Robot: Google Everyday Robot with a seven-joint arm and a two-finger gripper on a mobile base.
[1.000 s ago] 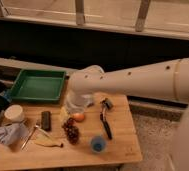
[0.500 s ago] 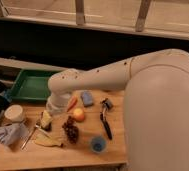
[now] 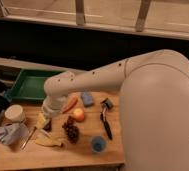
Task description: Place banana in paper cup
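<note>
Banana [image 3: 48,142]: pale yellow, lying flat on the wooden worktop [image 3: 75,156] close to its front edge. The white paper cup [image 3: 15,113] stands upright behind and to the left of the banana, apart from it.

Hand [image 3: 43,120]: at the end of the white arm [image 3: 88,82], low over the worktop just behind the banana, on the side toward the green tray [image 3: 30,84]. Whether it is clenched or released cannot be told.

Also near the banana: grey cloth [image 3: 8,134] to its left, dark grapes [image 3: 71,130] just to its right, apple [image 3: 78,115] and carrot [image 3: 69,104] behind-right, and blue sponge [image 3: 87,98], black brush [image 3: 106,119] and blue cup [image 3: 98,144] farther right.
</note>
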